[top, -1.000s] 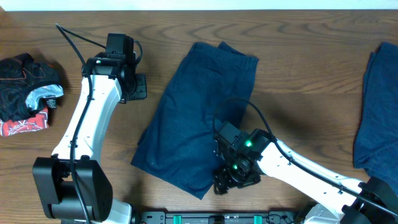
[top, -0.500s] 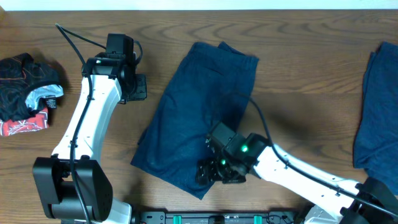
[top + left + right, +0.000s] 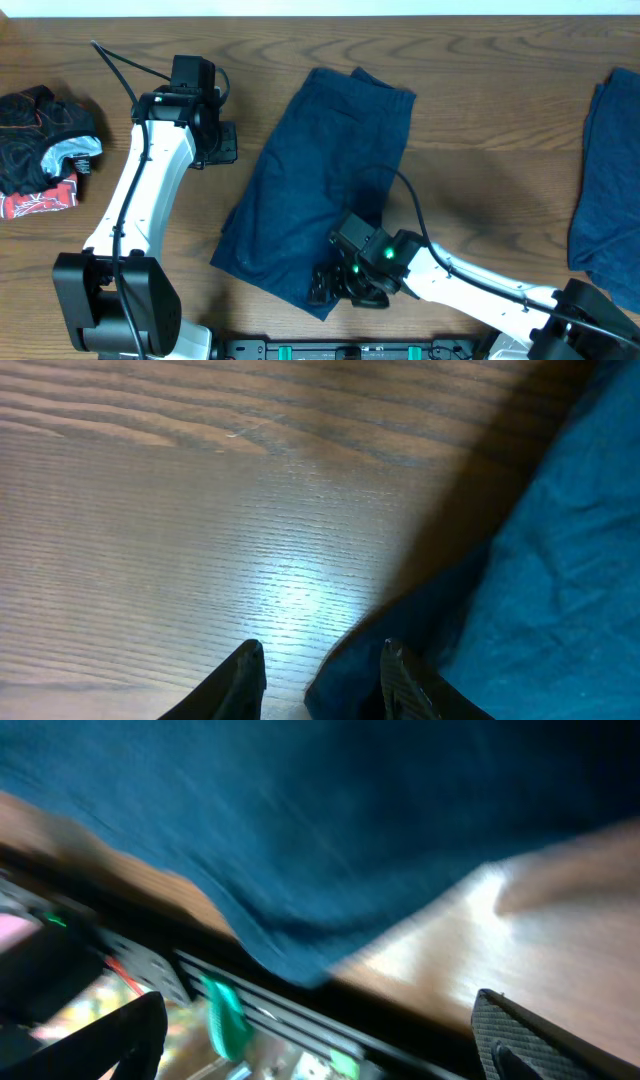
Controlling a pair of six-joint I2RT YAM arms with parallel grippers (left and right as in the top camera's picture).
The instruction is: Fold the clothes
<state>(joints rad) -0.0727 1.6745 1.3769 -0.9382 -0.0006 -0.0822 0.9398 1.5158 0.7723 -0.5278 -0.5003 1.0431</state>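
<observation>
Evidently a fold-setup step: the navy shorts (image 3: 320, 180) lie flat mid-tabletop (image 3: 480, 90), slanted, one end toward the far edge and the other toward the robot. They look already doubled lengthwise, though the overhead view does not settle that.

Right tool (image 3: 330, 288):
- Sits low over the near corner (image 3: 300, 965) of the shorts, at the edge closest to the robot base.
- Wrist view is blurred, but the 2 fingers stand at opposite edges of the picture, spread wide and released.
- The cloth corner hangs in the gap between them; nothing is pinched.

Left tool (image 3: 225, 140):
- Just beside the left edge of the shorts, about halfway along it.
- Fingers partly apart with bare wood between them, gripping nothing.
- The cloth edge lies by 1 fingertip; I cannot tell if it touches.

Judgement: the step in hand is getting hold of the near end for a crosswise fold. The next move calls for the right tool to settle onto that corner, catch every layer there, then clench. A shallow bite would likely lift only the top layer. The left tool looks placed to take or steady the opposite edge.

Also present: a second blue piece (image 3: 605, 170) at the right margin and a dark heap with red (image 3: 45, 145) at far left, both well apart from the shorts.
</observation>
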